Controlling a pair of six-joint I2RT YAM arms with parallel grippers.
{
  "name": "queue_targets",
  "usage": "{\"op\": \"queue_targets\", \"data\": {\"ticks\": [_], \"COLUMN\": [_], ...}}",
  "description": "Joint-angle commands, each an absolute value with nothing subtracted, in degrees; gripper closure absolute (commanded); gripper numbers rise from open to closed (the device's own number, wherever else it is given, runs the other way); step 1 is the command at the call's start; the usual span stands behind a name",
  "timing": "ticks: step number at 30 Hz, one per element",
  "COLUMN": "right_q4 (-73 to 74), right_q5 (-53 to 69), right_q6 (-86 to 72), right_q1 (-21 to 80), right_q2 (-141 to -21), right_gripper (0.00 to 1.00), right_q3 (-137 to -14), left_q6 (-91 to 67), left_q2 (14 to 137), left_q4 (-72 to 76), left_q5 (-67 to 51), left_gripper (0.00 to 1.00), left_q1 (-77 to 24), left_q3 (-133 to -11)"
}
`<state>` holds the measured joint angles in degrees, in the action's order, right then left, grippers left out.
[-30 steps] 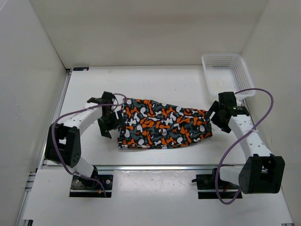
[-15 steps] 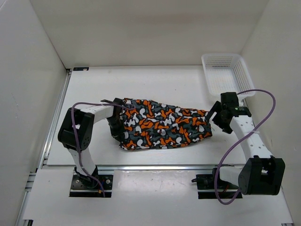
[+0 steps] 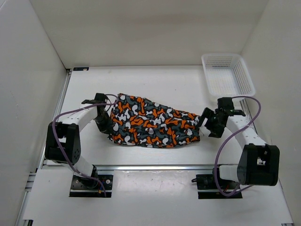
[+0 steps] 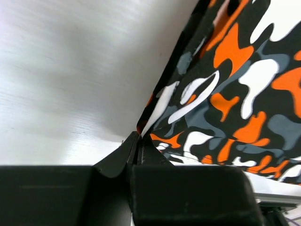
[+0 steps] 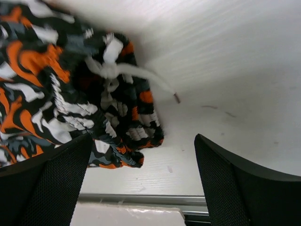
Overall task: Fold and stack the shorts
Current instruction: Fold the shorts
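Observation:
The shorts [image 3: 150, 125] lie spread across the middle of the white table, a busy print of orange, white, grey and black. My left gripper [image 3: 107, 123] is at their left edge, shut on the hem; in the left wrist view the shorts [image 4: 235, 80] run up from the pinched corner between the closed fingertips [image 4: 137, 141]. My right gripper [image 3: 205, 126] is at the right end, open, its fingers [image 5: 42, 183] straddling the bunched waistband [image 5: 117, 122] and its white drawstring [image 5: 136, 75] without closing on it.
A white mesh basket [image 3: 227, 73] stands at the back right of the table. White walls close in the left, back and right sides. A metal rail [image 3: 155, 166] runs along the table's near edge in front of the arm bases.
My left gripper closed on the left hem of the shorts and drew it slightly left. My right gripper moved left and down to the waistband end, still open.

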<state>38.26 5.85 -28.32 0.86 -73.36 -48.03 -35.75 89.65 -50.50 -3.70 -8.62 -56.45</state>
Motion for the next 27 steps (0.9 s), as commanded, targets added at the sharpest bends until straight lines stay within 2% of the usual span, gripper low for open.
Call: {"op": "queue_targets", "data": {"ticks": [1, 6, 10, 16, 17, 20, 21, 24, 27], "right_q4": [33.3, 27.6, 27.1, 23.8, 23.2, 22.6, 22.6, 24.4, 28.7], "right_q5": [16.9, 19.2, 13.1, 11.3, 11.3, 11.3, 11.3, 8.4, 2.8], "right_q6": [-26.0, -26.0, -30.5, -36.5, -36.5, -37.0, -37.0, -37.0, -36.5], "right_q1": [0.8, 0.8, 0.8, 0.8, 0.8, 0.8, 0.8, 0.8, 0.8], "right_q2": [-73.7, -73.8, -77.6, -80.9, -81.5, -81.5, -81.5, -80.2, -77.9], "right_gripper": [0.08, 0.08, 0.10, 0.28, 0.32, 0.57, 0.73, 1.00, 1.00], "right_q3": [-44.4, -39.9, -38.8, -37.4, -37.4, -37.4, -37.4, -38.0, -41.0], "left_q6": [-36.5, -36.5, -36.5, -36.5, -36.5, -36.5, -36.5, -36.5, -36.5], "left_q2": [89.2, 90.4, 91.0, 91.0, 91.5, 91.5, 91.5, 91.5, 91.5], "left_q4": [-50.4, -50.4, -50.4, -50.4, -50.4, -50.4, -50.4, -50.4, -50.4], "left_q5": [-3.2, -2.6, -2.1, -2.1, -2.1, -2.1, -2.1, -2.6, -3.2], "left_gripper": [0.90, 0.90, 0.90, 0.90, 0.90, 0.90, 0.90, 0.90, 0.90], "left_q1": [-9.8, -9.8, -9.8, -9.8, -9.8, -9.8, -9.8, -10.3, -11.0], "left_q3": [-55.1, -56.2, -56.3, -56.8, -56.8, -56.8, -56.8, -56.8, -56.8]}}
